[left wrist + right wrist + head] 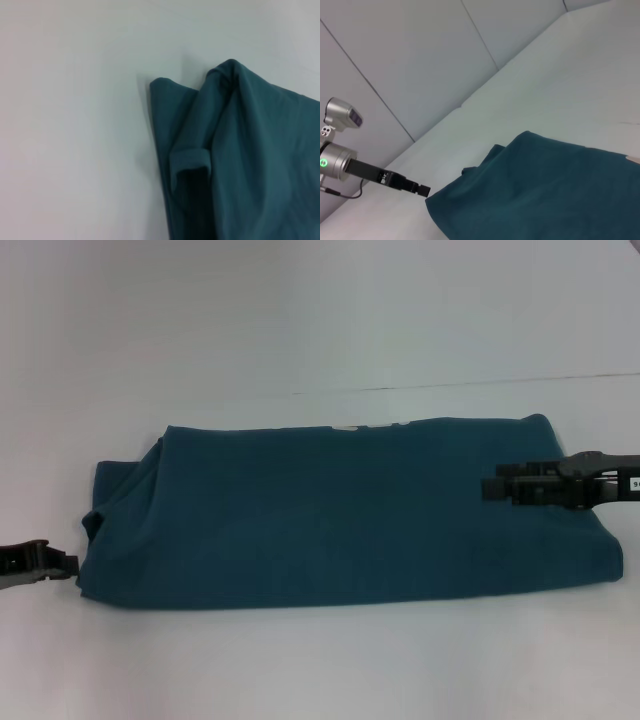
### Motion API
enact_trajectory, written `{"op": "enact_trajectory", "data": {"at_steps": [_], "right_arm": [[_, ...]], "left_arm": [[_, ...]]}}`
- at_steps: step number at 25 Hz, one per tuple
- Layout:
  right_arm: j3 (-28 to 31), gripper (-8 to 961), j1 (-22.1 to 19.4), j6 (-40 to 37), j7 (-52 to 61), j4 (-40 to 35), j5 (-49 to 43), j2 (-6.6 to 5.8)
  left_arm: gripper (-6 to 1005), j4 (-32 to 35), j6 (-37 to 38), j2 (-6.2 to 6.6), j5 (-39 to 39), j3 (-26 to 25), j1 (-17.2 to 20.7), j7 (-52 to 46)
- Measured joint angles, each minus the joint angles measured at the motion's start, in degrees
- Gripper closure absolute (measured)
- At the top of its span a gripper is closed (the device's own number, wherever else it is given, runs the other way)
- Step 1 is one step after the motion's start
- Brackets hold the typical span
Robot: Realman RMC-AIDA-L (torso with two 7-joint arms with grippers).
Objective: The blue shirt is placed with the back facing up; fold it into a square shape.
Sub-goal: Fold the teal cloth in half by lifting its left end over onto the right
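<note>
A white table (pixel 320 660) fills the head view, plain and matte, with a thin dark seam line (pixel 470 384) running across its far part. In the right wrist view a pale panelled wall (pixel 410 65) rises from the table's far edge, its panels divided by thin dark joints slanting up from that edge.

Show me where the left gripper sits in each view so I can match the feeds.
Head view: left gripper at the left edge, at the blue shirt's near-left corner.
Left wrist view: not in it; only the shirt's bunched end.
Right wrist view: low on the left side, at the same shirt corner.
Shared landmark: that bunched shirt end.
</note>
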Motion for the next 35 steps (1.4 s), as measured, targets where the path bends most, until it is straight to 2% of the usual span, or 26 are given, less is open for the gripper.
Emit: {"op": "enact_trajectory", "data": {"at_steps": [5, 9, 15, 20, 31, 35], "right_arm": [[0.07, 358, 0.05, 0.09, -0.02, 0.02, 0.0, 0.1], [0.09, 358, -0.01, -0.18, -0.04, 0.0, 0.0, 0.1], [0.09, 358, -0.17, -0.31, -0.05, -0.07, 0.0, 0.01], [0.08, 357, -0.17, -0.33, -0.05, -0.23, 0.0, -0.12], [-0.1, 357, 0.32, -0.33, 0.34, -0.42, 0.0, -0.54], [0.05, 358, 0.23, -0.32, 0.36, -0.42, 0.0, -0.65]], "left_arm": [[905, -0.04, 1.11, 0.03, 0.16, -0.1, 0.1, 0.29], [885, 1.01, 2.1, -0.07, 0.08, -0.72, 1.03, -0.51], [856, 1.44, 6.39, 0.03, 0.0, -4.41, 2.1, 0.08], [636, 0.02, 6.7, -0.16, -0.07, -4.58, 2.35, 0.26], [427, -4.39, 2.02, 0.05, 0.49, -1.98, -0.03, -1.91], [268, -4.98, 0.52, 0.05, 0.55, -0.95, -0.4, -2.73]]}}
